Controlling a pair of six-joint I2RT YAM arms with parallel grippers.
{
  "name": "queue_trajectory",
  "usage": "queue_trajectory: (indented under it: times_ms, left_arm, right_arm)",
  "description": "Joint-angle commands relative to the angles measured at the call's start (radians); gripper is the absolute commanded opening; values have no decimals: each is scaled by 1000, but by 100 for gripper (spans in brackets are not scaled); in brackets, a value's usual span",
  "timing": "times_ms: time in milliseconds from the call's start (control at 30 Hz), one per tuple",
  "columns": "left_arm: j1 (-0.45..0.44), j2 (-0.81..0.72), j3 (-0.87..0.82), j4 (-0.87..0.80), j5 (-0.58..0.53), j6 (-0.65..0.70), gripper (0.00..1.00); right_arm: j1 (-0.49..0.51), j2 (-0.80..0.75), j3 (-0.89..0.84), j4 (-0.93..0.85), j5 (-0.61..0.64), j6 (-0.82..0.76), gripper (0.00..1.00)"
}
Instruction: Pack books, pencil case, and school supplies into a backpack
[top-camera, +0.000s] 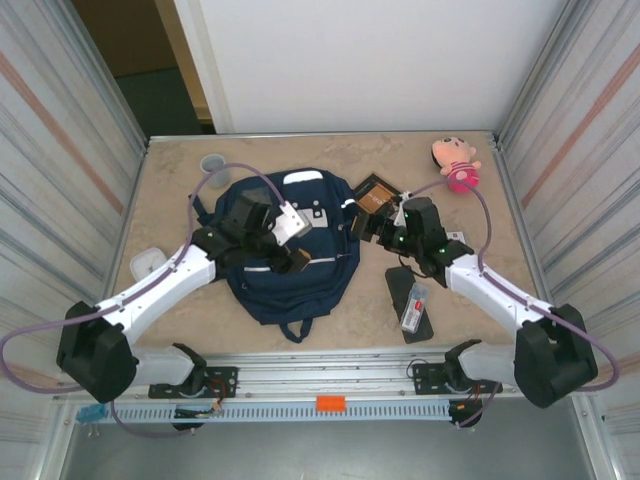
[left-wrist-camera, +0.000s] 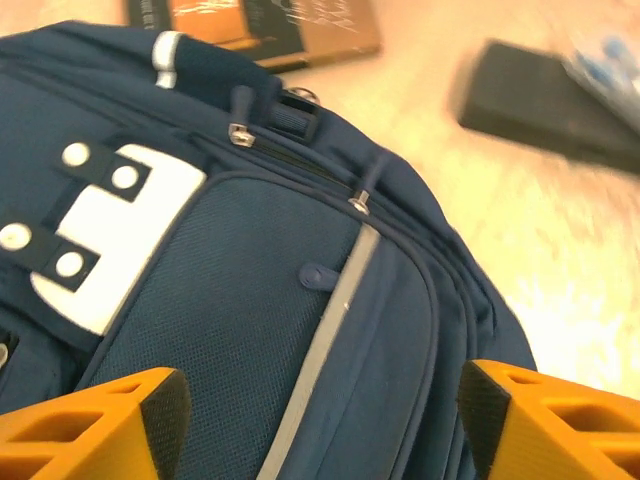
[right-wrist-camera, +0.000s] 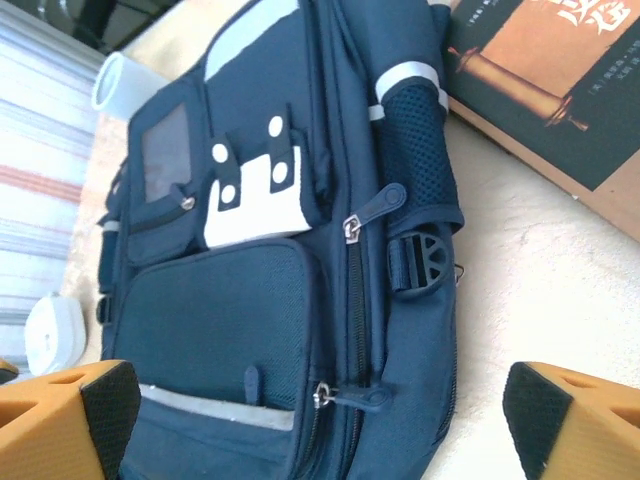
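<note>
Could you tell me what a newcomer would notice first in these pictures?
The navy backpack lies flat mid-table, the left claw and right claw both open and aimed at it. A pink plush toy sits in the far right corner, and the brown book lies beside the backpack's right edge.

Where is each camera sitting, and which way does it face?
Top external: above and behind, looking down on the table; left arm, right arm show.
Left wrist: over the backpack's front pocket, facing the book and pencil case; left gripper below.
Right wrist: beside the backpack, facing the cup; right gripper below.
Shared: backpack and book, all three.
</note>
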Motion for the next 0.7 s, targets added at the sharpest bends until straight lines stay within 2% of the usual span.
queue_trajectory:
  times_ms: [0,100,200,467,667]
  left_arm:
    - [-5,14,-56,-74,8,338,74]
    - [-11,38,-93,9,-82,403,79]
    - [-10,61,-131,110,-101,432,82]
    - [-22,191,-119,109,-67,465,84]
    - [-33,250,-116,163,-146,473,87]
  right_arm:
    - [15,-45,-44,72,-27,-30,95]
    - [34,-75,-62,70,-26,-41,96]
    - [46,-82,-65,64,-19,-53,96]
    - [51,-75,-66,65,-14,-70,96]
    - [51,-69,-69,69,-18,-73,96]
